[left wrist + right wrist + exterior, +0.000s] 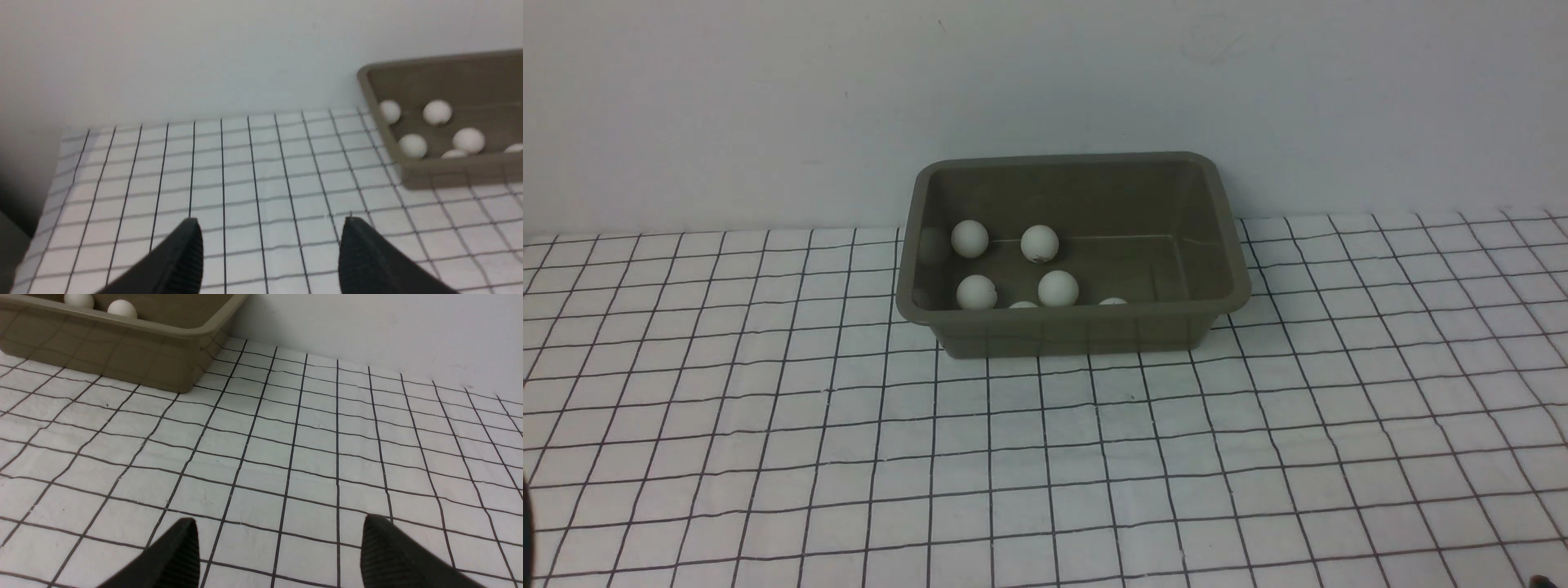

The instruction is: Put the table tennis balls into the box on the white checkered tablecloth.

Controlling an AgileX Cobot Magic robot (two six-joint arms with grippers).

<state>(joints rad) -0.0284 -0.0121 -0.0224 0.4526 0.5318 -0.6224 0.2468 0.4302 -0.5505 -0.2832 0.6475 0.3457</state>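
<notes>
The olive-grey box (1078, 335) stands on the white checkered tablecloth (1045, 457) near the back wall. Several white table tennis balls lie inside it, among them one (969, 238) at the back left and one (1058, 287) nearer the front wall. Seen from the left wrist, the box (449, 171) holds the balls (437, 112), and my left gripper (271, 228) hangs open over bare cloth to its left. From the right wrist, the box (122, 355) shows two balls (121, 308) above its rim, while my right gripper (278, 528) is open above cloth, with nothing between its fingers.
A plain pale wall (1045, 82) rises right behind the box. The cloth's left edge (53, 183) drops off beside the left gripper's spot. Only slivers of the arms show in the front view.
</notes>
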